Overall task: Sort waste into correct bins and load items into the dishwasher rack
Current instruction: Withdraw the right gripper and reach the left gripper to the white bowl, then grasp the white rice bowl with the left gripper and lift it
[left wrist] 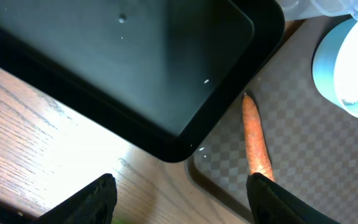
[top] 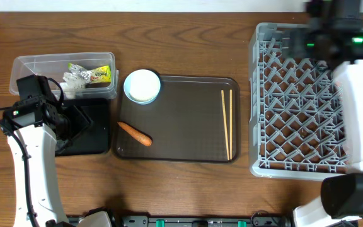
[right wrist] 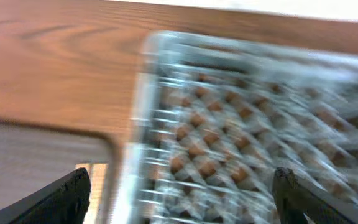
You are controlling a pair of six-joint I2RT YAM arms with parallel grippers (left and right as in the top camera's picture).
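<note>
A small orange carrot piece [top: 135,133] [left wrist: 257,140] lies at the left end of the brown serving tray, beside the corner of the shallow black tray [top: 96,142] [left wrist: 117,68]. My left gripper [top: 73,123] [left wrist: 182,202] hovers over that corner, open and holding nothing. The clear tub [top: 36,63] holds crumpled white paper [top: 74,82] and a yellow-green wrapper [top: 99,74]. A white bowl [top: 142,86] [left wrist: 353,68] and wooden chopsticks [top: 227,123] rest on the serving tray. My right gripper [right wrist: 182,196] is open and empty above the grey dishwasher rack [top: 295,101] [right wrist: 241,124]; its view is blurred.
The dark brown serving tray [top: 181,113] [right wrist: 36,149] fills the middle of the wooden table, between the bins and the rack. The right arm [top: 339,38] covers the rack's far right corner. Bare wood [left wrist: 36,124] shows in front of the black tray.
</note>
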